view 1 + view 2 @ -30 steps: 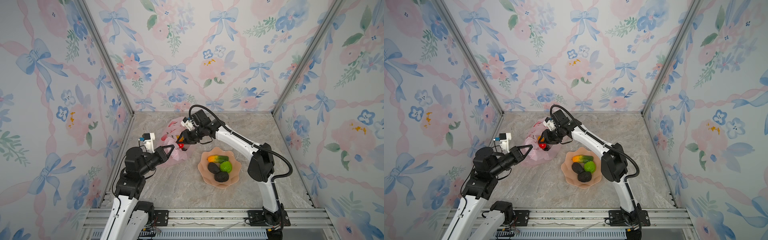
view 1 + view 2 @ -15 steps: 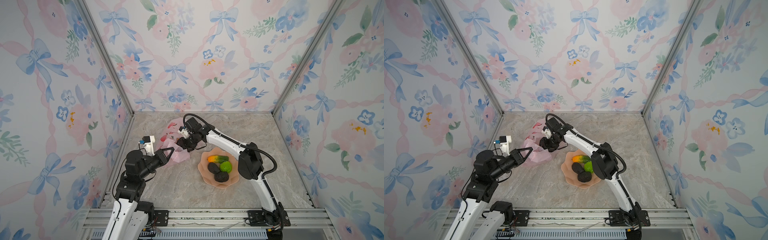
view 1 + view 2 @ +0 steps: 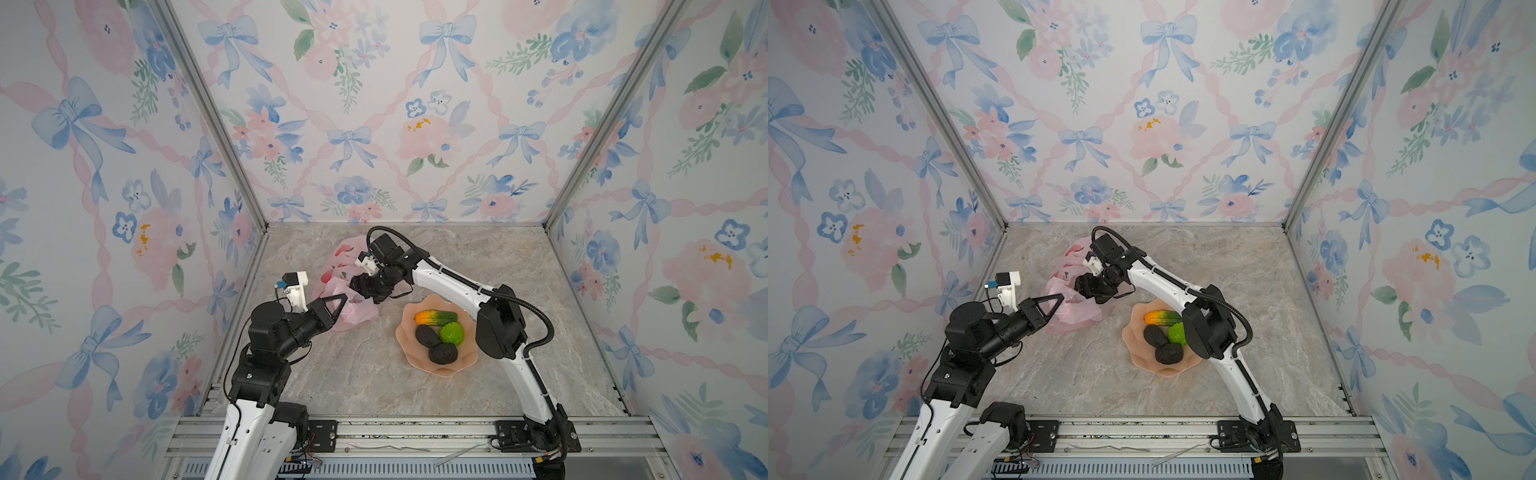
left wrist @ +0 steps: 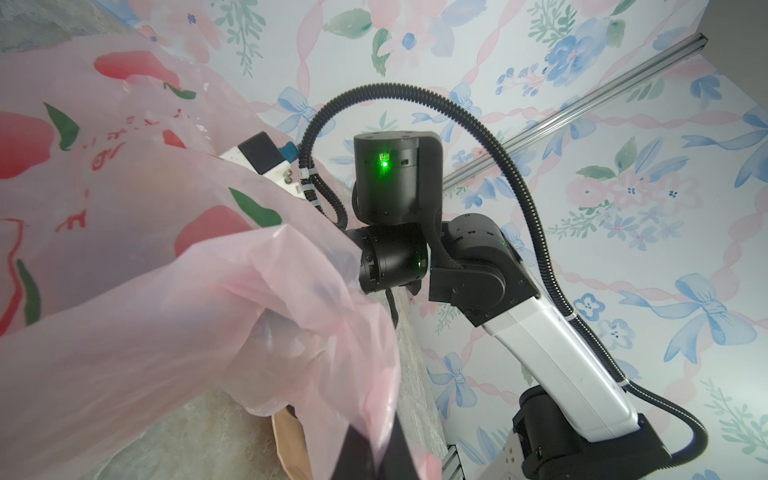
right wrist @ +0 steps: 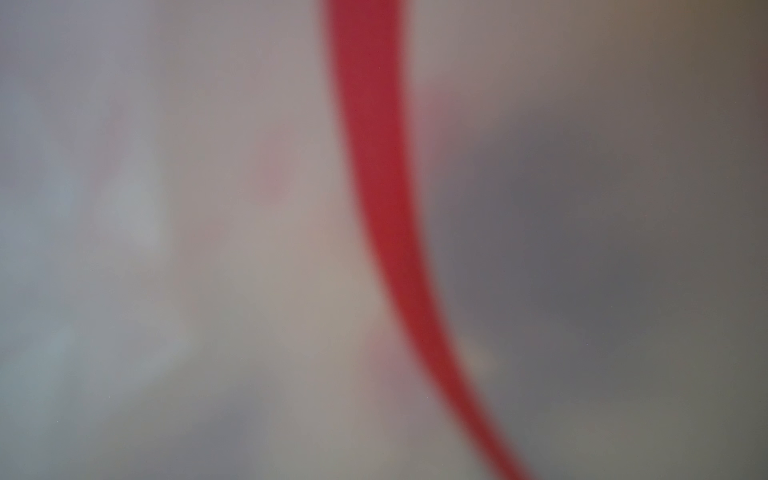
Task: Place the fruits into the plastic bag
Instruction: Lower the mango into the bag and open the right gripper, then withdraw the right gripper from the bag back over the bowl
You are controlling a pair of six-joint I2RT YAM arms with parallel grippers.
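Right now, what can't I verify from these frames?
- Right wrist view: all blur, only a red band on pale haze.
- right pincer: tips buried in the plastic bag in both top views, so whether it is loaded or empty is unknown.
- Bag contents: the pink film hides them in every view.
- bowl: one side is covered by the right arm in a top view.

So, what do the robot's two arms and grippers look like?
The left arm and right arm have white shells and black joints. The right arm carries a black ribbed cable hose and a green light on one joint. The left gripper has black triangular frame fingers, with a white camera mount behind them.
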